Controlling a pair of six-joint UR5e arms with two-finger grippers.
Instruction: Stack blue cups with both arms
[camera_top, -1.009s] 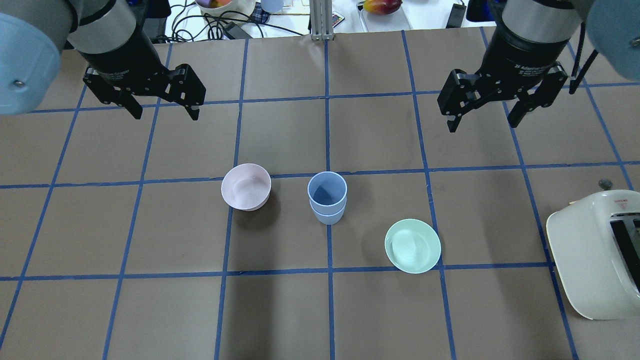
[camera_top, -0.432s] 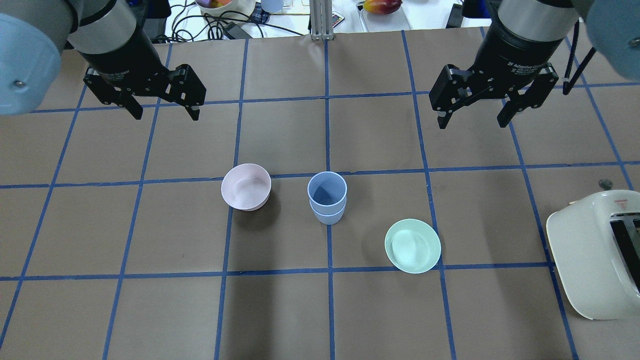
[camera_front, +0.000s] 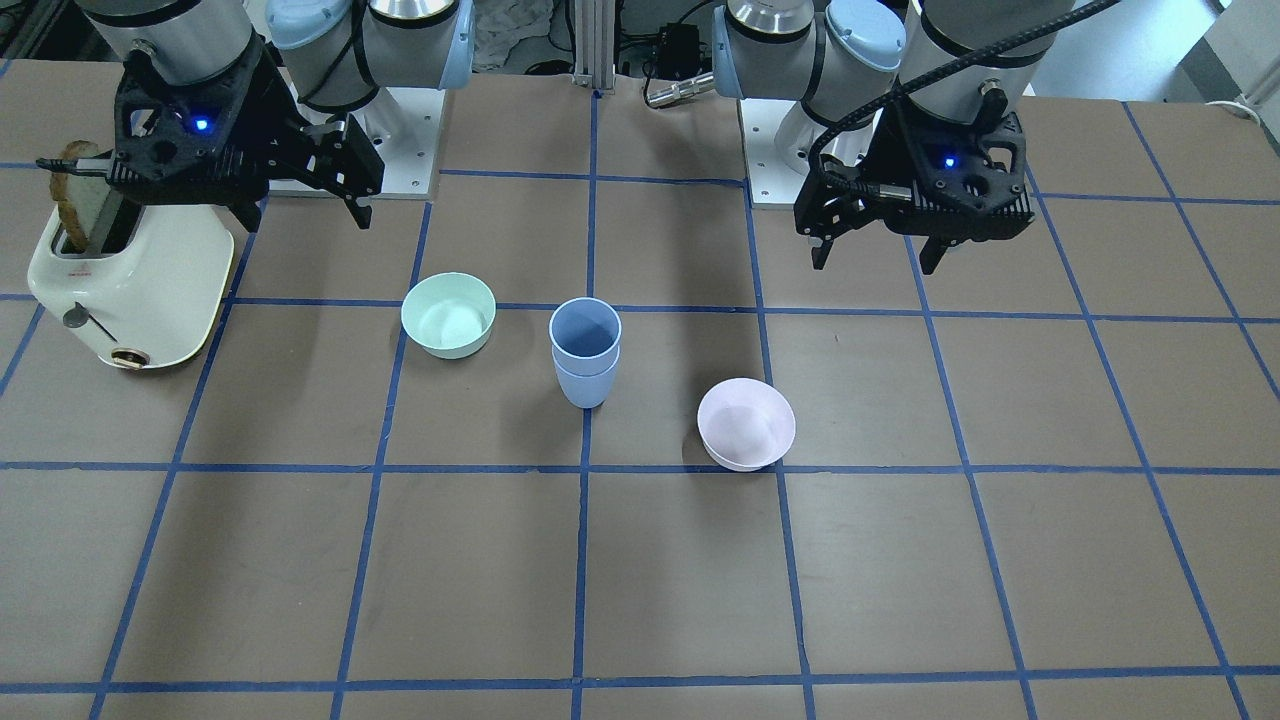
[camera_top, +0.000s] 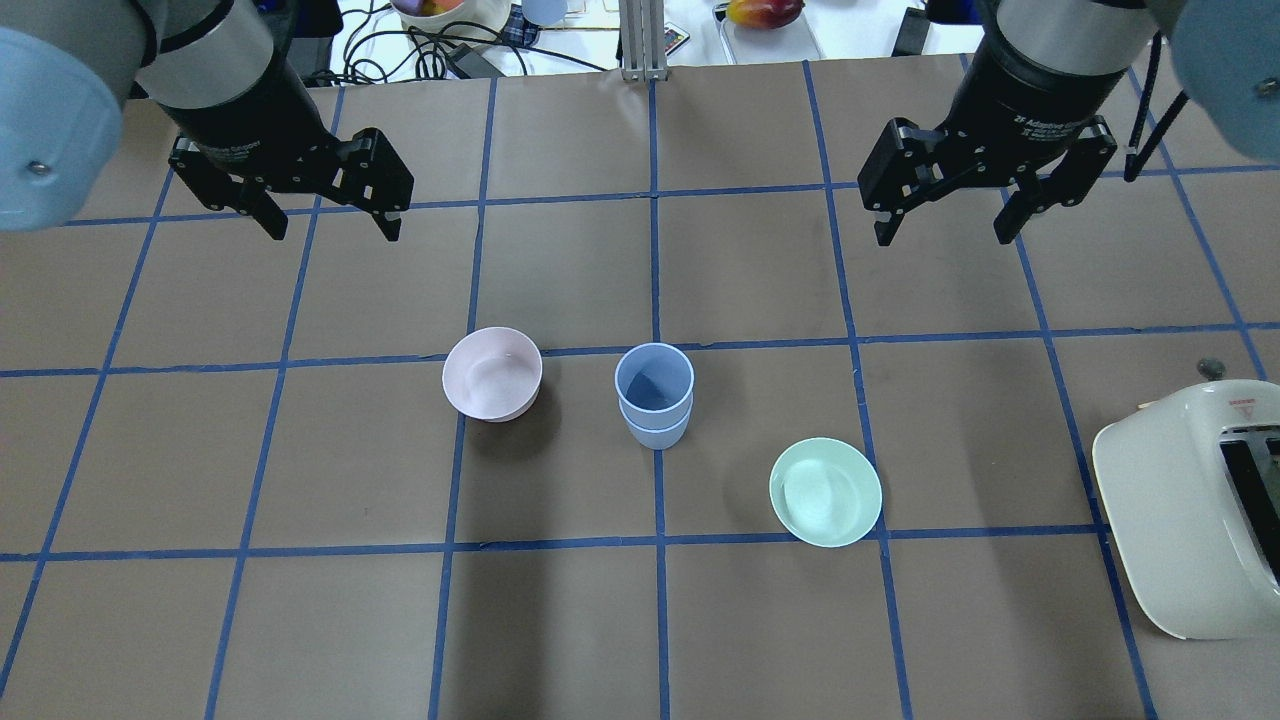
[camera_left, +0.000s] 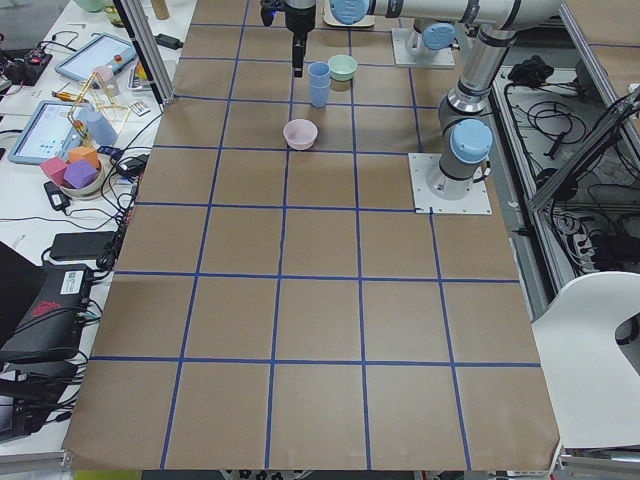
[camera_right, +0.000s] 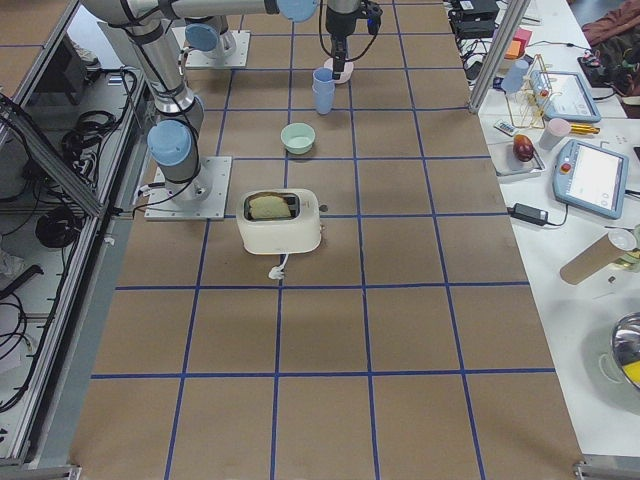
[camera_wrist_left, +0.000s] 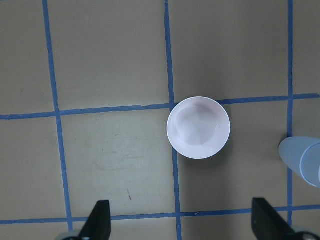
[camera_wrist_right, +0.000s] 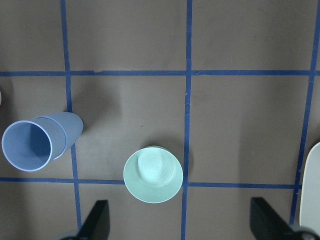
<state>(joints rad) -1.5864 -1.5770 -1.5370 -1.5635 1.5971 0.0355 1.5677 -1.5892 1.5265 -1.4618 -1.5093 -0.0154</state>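
The two blue cups (camera_top: 655, 395) stand nested, one inside the other, upright at the table's middle; they also show in the front view (camera_front: 585, 352), the right wrist view (camera_wrist_right: 37, 141) and at the left wrist view's right edge (camera_wrist_left: 305, 159). My left gripper (camera_top: 328, 226) is open and empty, high above the table at the far left, well away from the cups. My right gripper (camera_top: 942, 228) is open and empty, high at the far right. In the front view the left gripper (camera_front: 875, 257) is on the right and the right gripper (camera_front: 300, 215) on the left.
A pale pink bowl (camera_top: 492, 373) stands left of the cups, a mint-green bowl (camera_top: 825, 491) to their right and nearer. A cream toaster (camera_top: 1195, 505) with toast in it (camera_right: 268, 206) sits at the right edge. Clutter lies beyond the table's far edge.
My right gripper has moved a little towards the far edge and to the left, still open. The left gripper, the cups and the bowls have not moved.
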